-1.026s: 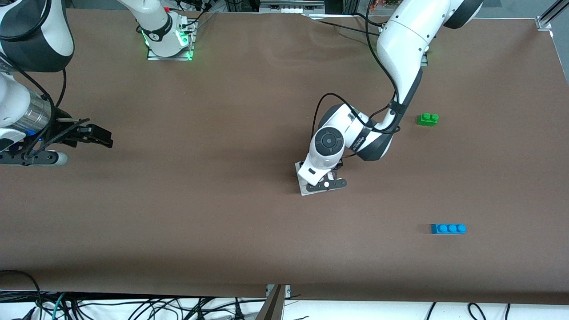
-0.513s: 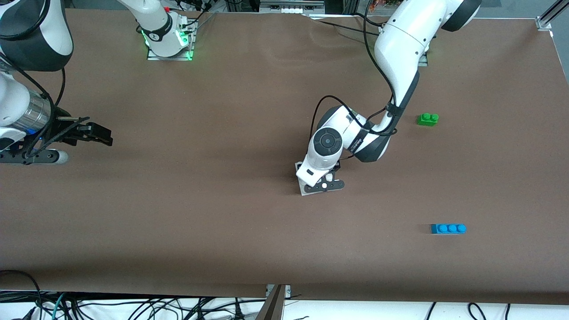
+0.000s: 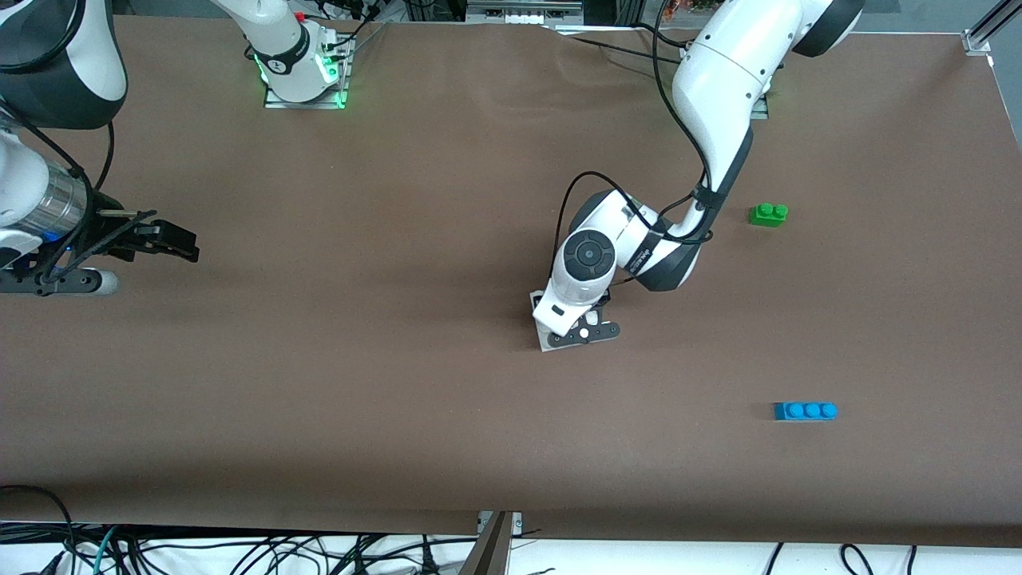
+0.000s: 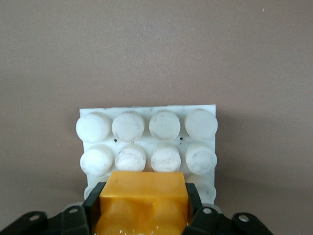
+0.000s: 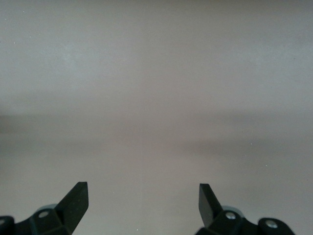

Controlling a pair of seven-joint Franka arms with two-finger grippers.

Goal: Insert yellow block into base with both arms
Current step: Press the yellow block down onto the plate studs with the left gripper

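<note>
The yellow block (image 4: 143, 193) is pinched between the black fingers of my left gripper (image 4: 143, 198), which is shut on it. It sits low over the white studded base (image 4: 148, 143), at the base's edge nearest the gripper; whether it touches the studs I cannot tell. In the front view the left wrist covers the block, and only a corner of the base (image 3: 547, 343) shows at mid-table under the left gripper (image 3: 580, 326). My right gripper (image 3: 180, 243) waits open over bare table at the right arm's end, with nothing between its fingers (image 5: 77, 198).
A green two-stud brick (image 3: 768, 214) lies toward the left arm's end of the table. A blue three-stud brick (image 3: 806, 410) lies nearer the front camera at that same end. Brown table surface surrounds the base.
The right gripper has drifted slightly toward its own end of the table. The left gripper stays at the base with the block in its grip.
</note>
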